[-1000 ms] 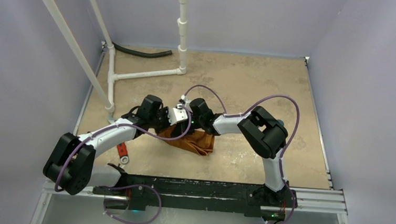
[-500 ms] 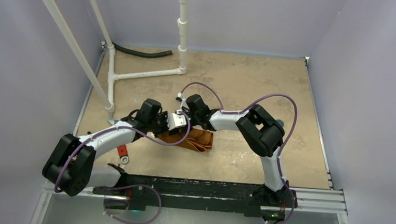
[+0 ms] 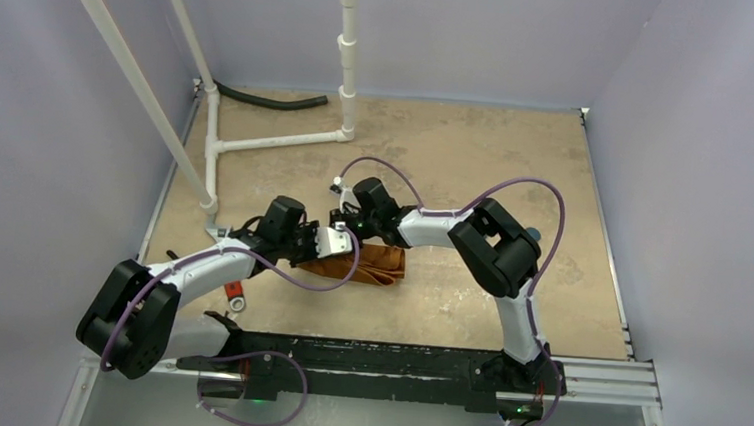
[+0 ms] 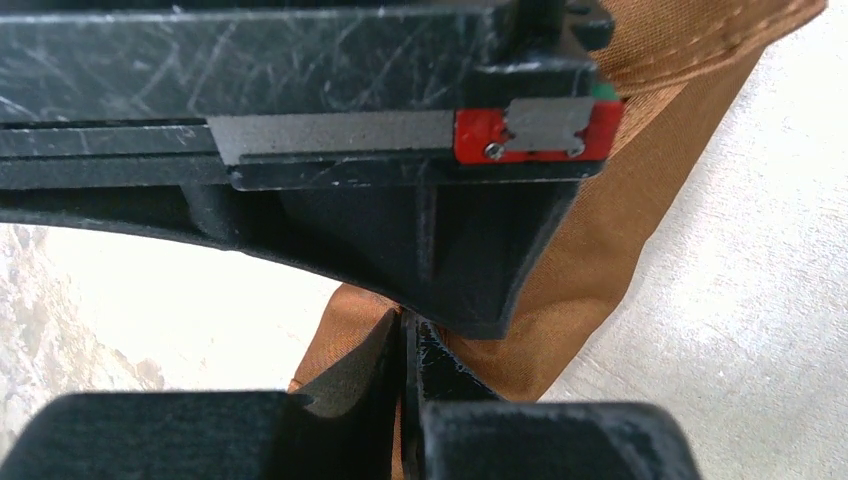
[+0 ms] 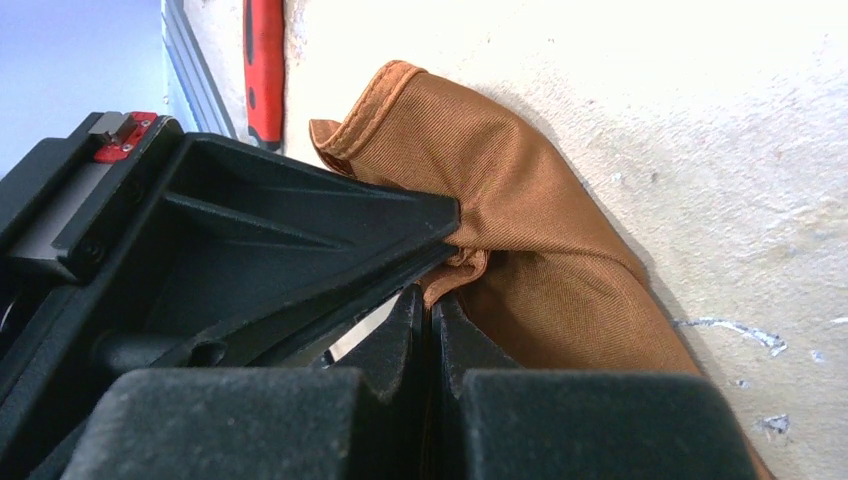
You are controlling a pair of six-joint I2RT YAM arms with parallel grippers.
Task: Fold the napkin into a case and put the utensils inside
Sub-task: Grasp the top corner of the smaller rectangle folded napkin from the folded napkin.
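On a mottled tan tabletop point(image 3: 478, 150) walled in pale lavender, with white pipework point(image 3: 349, 61) behind, the left gripper point(image 4: 405, 340) and right gripper point(image 5: 432, 310) each pinch the bunched rust-orange napkin point(image 3: 374, 263), jaws pressed together, cloth spilling beyond their tips.

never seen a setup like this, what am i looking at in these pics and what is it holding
These are two robot arms bolted at the near edge of a table, each ending in a two-finger gripper. The wide picture comes from a fixed camera above and behind them; the close-ups come from wrist cameras, so the black shapes are the fingers. On the table lie a bunched orange napkin and a red-handled tool; a white pipe frame stands at the back. The left gripper and right gripper are both shut, each pinching the napkin.
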